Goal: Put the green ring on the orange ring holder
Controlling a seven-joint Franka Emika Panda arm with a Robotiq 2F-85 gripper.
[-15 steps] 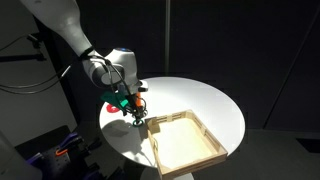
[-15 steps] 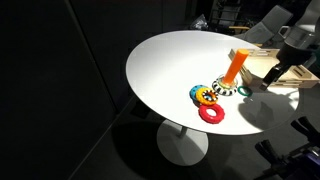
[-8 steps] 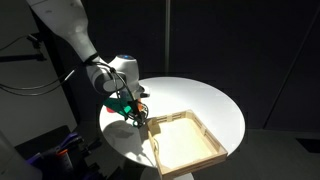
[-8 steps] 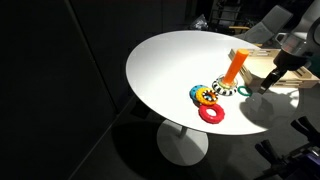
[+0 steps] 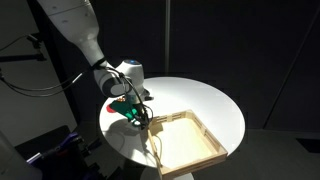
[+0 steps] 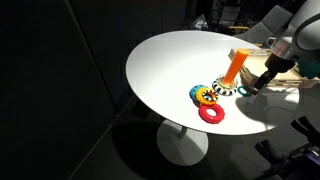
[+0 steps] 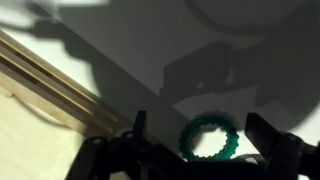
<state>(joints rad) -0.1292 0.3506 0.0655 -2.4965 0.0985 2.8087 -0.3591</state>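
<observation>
my gripper (image 7: pixel 201 128) wide open astride small dark-green flat ring (image 7: pixel 187 141); centre, lower flat, pinch rim evenly.

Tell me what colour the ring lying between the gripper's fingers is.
Dark green; the ring shows best in the wrist view.

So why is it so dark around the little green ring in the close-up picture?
In the wrist view the small dark-green flat ring lies at the edge of a shadow, probably thrown by the gripper and arm above it, while the edge of the wooden tray is brightly lit; in both exterior views the round white table glows under strong light and the room around is almost black.
</observation>
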